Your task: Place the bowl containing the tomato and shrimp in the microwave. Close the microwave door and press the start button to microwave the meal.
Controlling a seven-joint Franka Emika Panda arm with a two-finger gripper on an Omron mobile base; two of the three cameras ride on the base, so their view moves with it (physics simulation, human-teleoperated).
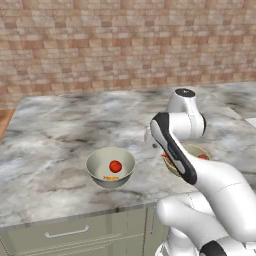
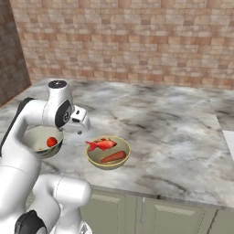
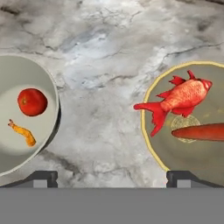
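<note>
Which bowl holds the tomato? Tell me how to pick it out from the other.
The pale grey-white bowl, with the tomato and shrimp; the tan bowl holds a red fish.

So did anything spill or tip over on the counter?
No, nothing stands out. The bowl sits upright with the tomato and shrimp inside it. The tan bowl beside it also sits upright and holds its red fish and orange stick.

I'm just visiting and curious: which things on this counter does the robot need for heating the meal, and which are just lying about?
Needed:
- bowl
- tomato inside it
- shrimp inside it

Lying about:
- tan bowl
- red fish in it
- orange stick in it
</note>
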